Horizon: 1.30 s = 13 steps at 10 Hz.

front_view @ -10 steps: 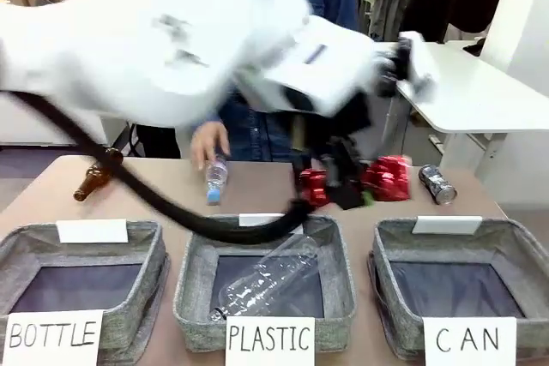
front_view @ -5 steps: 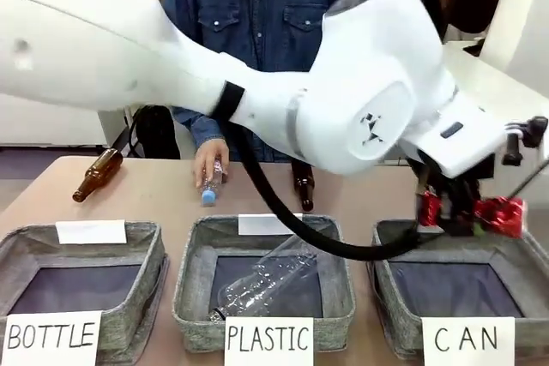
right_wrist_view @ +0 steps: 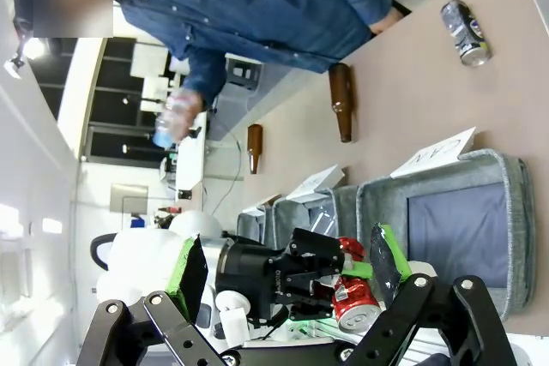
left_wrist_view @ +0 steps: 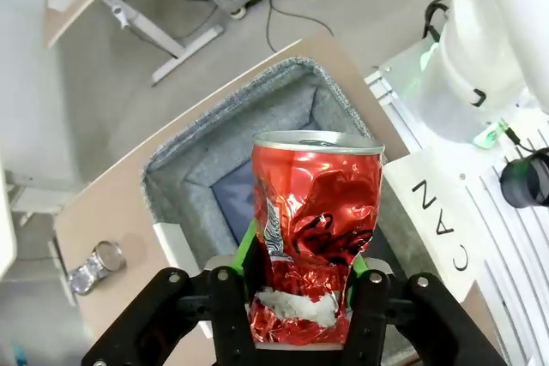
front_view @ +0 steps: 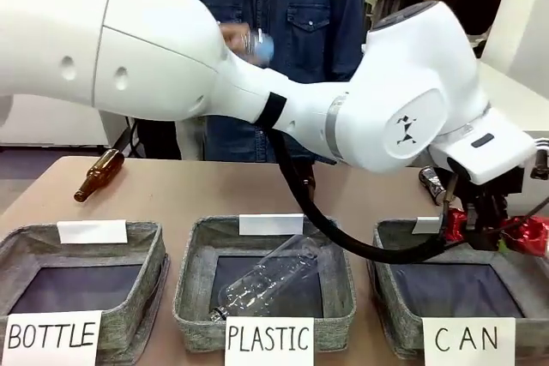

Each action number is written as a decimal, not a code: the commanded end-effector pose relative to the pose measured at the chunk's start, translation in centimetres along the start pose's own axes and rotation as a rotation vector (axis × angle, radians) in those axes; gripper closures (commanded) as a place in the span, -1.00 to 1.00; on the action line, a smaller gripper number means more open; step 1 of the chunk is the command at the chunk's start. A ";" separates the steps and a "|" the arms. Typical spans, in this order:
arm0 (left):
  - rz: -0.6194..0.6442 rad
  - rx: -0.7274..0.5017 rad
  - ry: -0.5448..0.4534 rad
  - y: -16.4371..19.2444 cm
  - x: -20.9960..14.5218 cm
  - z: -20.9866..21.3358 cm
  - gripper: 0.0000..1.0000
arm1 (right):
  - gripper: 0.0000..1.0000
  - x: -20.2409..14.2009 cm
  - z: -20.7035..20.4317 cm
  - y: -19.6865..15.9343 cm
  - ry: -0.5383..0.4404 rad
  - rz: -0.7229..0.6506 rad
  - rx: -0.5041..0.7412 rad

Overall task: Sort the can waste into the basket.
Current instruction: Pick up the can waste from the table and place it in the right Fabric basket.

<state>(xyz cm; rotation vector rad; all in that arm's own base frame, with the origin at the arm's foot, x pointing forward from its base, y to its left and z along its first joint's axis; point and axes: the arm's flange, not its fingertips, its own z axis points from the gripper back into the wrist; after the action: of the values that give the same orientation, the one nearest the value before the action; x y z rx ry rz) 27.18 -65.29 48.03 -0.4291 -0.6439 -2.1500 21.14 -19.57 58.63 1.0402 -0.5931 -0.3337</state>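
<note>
Table [front_view: 189,199] w/ BOTTLE basket [front_view: 153,270], PLASTIC basket [front_view: 190,282], CAN basket [front_view: 383,297]; brown bottle [front_view: 96,175] & dark can [front_view: 431,186] behind.

Crushed can [left_wrist_view: 316,229]: red, white markings, silver rim.
Second can [right_wrist_view: 464,33]: silver-black, blue print.
Basket [front_view: 390,315]: grey woven fabric, dark floor — white sign, black "CAN" lettering.
Left gripper [left_wrist_view: 300,289]: black, green pads.
Left arm [front_view: 154,49]: white.
Bottle [front_view: 97,175]: brown glass.
Table [front_view: 189,195]: light tan.
Person's shirt [front_view: 300,23] — blue denim.
</note>
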 end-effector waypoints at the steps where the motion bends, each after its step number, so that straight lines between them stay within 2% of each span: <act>1: -0.031 -0.009 0.001 0.2 0.5 0.3 -0.84 | -1.00 0.2 0.1 0.0 -0.010 0.006 0.018; 2: -0.033 -0.011 -0.001 0.2 0.5 0.2 -1.00 | -1.00 0.2 0.1 0.0 -0.010 0.006 0.018; 5: -0.016 -0.023 -0.022 0.0 0.1 0.8 -1.00 | -1.00 0.2 0.1 0.0 -0.010 0.006 0.018; 6: -0.029 -0.067 -0.028 -0.2 0.1 1.2 -1.00 | -1.00 0.2 0.1 0.0 -0.010 0.006 0.018; 7: -0.012 -0.196 0.064 -0.1 0.3 1.8 -1.00 | -1.00 0.2 0.1 0.0 -0.010 0.006 0.018; 8: 0.151 -0.338 0.095 -0.1 0.7 3.2 -1.00 | -1.00 0.2 0.1 0.0 -0.010 0.006 0.018; 10: 0.314 -0.364 0.165 -2.4 0.0 8.4 -1.00 | -1.00 0.2 0.1 0.0 -0.010 0.006 0.018; 12: 0.507 -0.272 0.251 -6.8 -0.9 14.7 -1.00 | -1.00 0.0 0.0 0.0 0.000 0.000 0.000; 13: 0.591 -0.226 0.317 -9.9 -1.6 18.3 -1.00 | -1.00 0.2 -2.8 0.8 0.086 0.021 -0.002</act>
<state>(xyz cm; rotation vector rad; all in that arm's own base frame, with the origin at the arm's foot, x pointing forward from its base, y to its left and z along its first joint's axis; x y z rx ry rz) 24.38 -53.42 59.08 -0.3974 -0.0695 -1.7671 21.64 -18.84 58.53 1.0387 -0.5709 -0.3154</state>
